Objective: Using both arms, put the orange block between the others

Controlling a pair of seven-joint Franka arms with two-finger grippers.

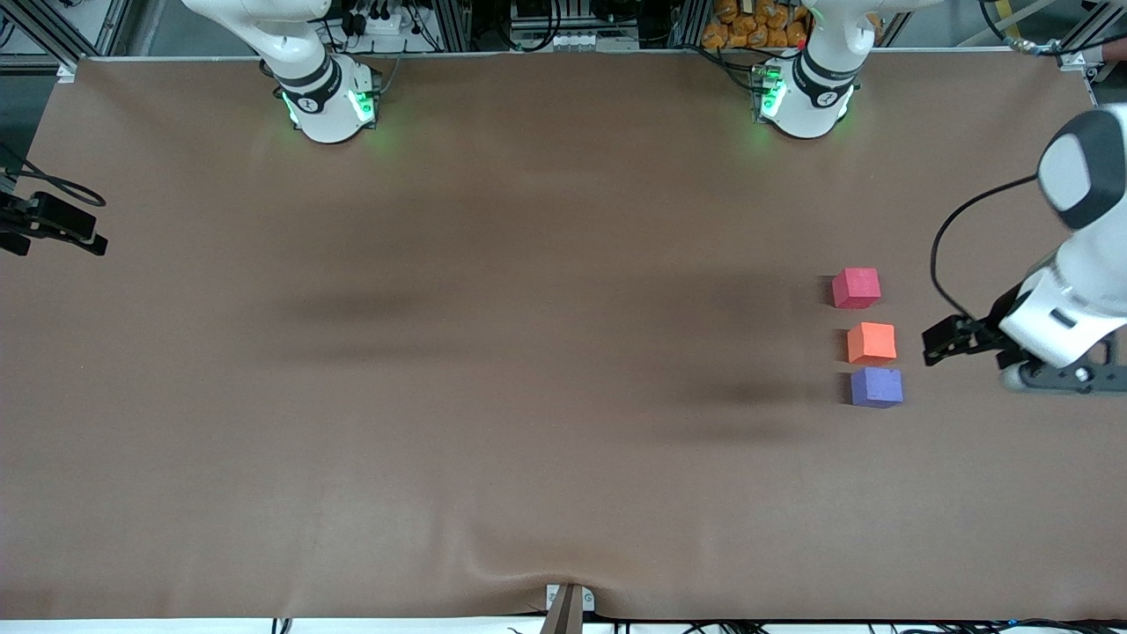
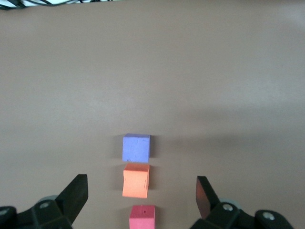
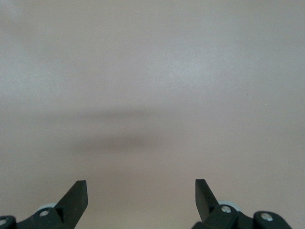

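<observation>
Three foam cubes stand in a row near the left arm's end of the table. The orange block (image 1: 872, 342) (image 2: 136, 180) sits in the middle, close to the purple-blue cube (image 1: 876, 387) (image 2: 136, 147), which is nearer the front camera. The pink-red cube (image 1: 856, 288) (image 2: 142, 217) is farther away across a wider gap. My left gripper (image 1: 1064, 378) (image 2: 141, 185) hangs open and holds nothing, over the table beside the row toward the table's end. My right gripper (image 1: 55, 227) (image 3: 140, 187) waits open over bare table at the right arm's end.
The brown table cover (image 1: 528, 352) runs wide between the two arms' ends. The arm bases (image 1: 327, 106) (image 1: 806, 97) glow green along the back edge. A small bracket (image 1: 568, 603) sits at the front edge.
</observation>
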